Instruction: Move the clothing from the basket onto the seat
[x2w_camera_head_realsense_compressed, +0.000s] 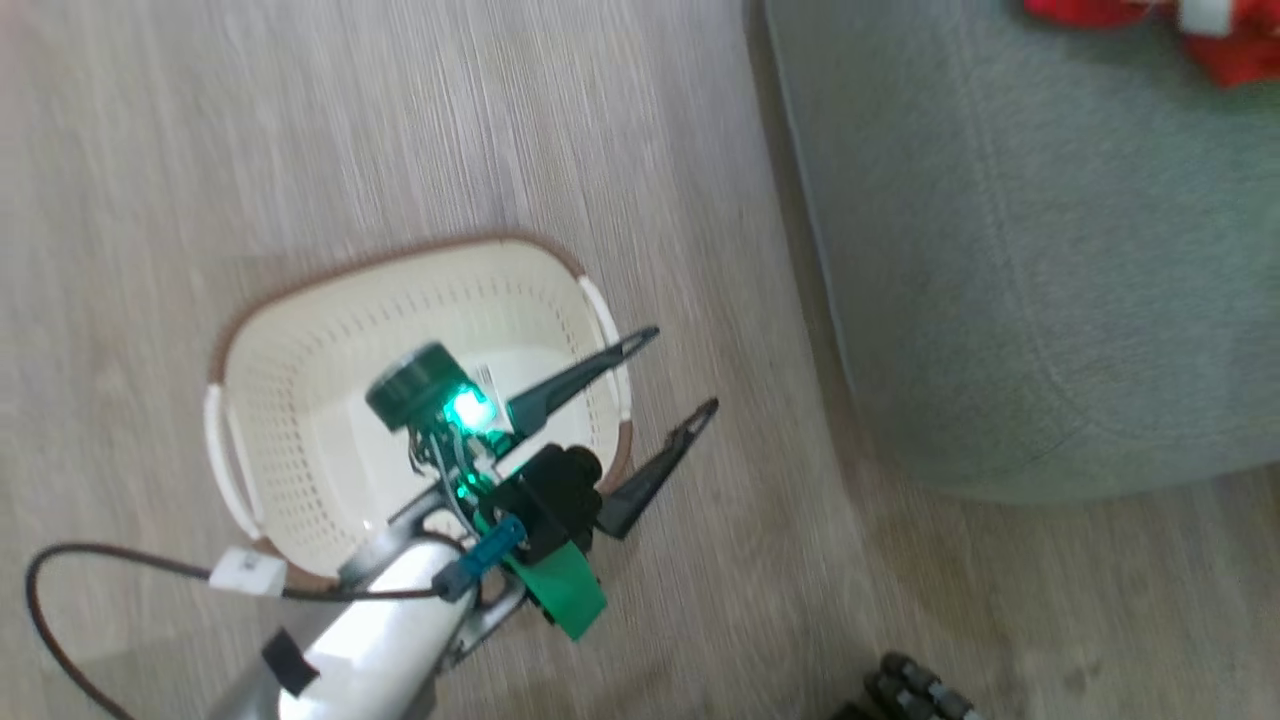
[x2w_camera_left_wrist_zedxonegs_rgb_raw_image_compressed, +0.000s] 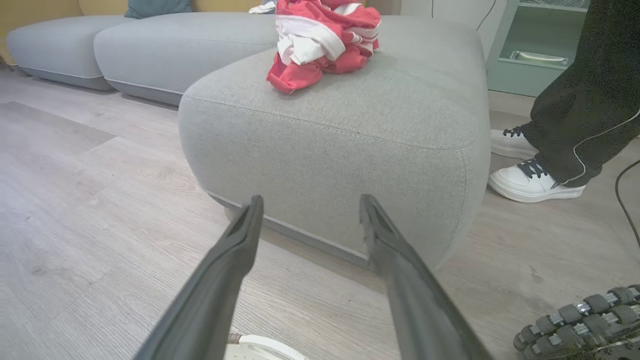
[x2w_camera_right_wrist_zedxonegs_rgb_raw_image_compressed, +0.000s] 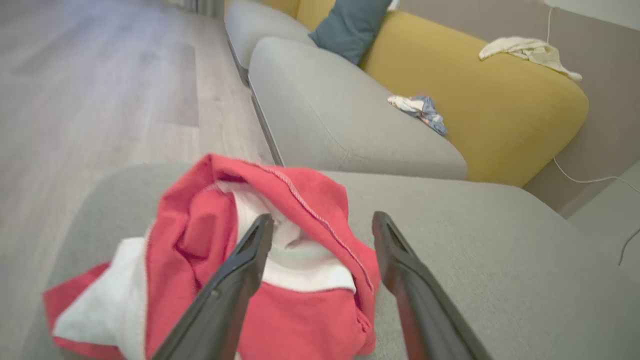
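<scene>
The cream basket (x2w_camera_head_realsense_compressed: 300, 400) stands on the wood floor with no garment inside, just a label sticker. My left gripper (x2w_camera_head_realsense_compressed: 680, 372) hangs open over the basket's right rim, its fingers pointing toward the grey seat (x2w_camera_head_realsense_compressed: 1050, 250). In the left wrist view this gripper (x2w_camera_left_wrist_zedxonegs_rgb_raw_image_compressed: 311, 200) faces the seat's (x2w_camera_left_wrist_zedxonegs_rgb_raw_image_compressed: 350, 135) front, and a white basket handle (x2w_camera_left_wrist_zedxonegs_rgb_raw_image_compressed: 265, 347) peeks in at the bottom. Red and white clothing (x2w_camera_left_wrist_zedxonegs_rgb_raw_image_compressed: 325, 40) lies bunched on top of the seat. My right gripper (x2w_camera_right_wrist_zedxonegs_rgb_raw_image_compressed: 322, 219) is open just above that clothing (x2w_camera_right_wrist_zedxonegs_rgb_raw_image_compressed: 200, 240) on the seat (x2w_camera_right_wrist_zedxonegs_rgb_raw_image_compressed: 475, 260), gripping nothing.
A person's white shoes (x2w_camera_left_wrist_zedxonegs_rgb_raw_image_compressed: 530, 180) and dark trousers stand right of the seat. A ridged robot wheel (x2w_camera_left_wrist_zedxonegs_rgb_raw_image_compressed: 585, 320) sits low on the right. Beyond the seat are more grey cushions (x2w_camera_right_wrist_zedxonegs_rgb_raw_image_compressed: 340, 110), a yellow sofa back (x2w_camera_right_wrist_zedxonegs_rgb_raw_image_compressed: 500, 100), a blue pillow (x2w_camera_right_wrist_zedxonegs_rgb_raw_image_compressed: 350, 25) and small cloths.
</scene>
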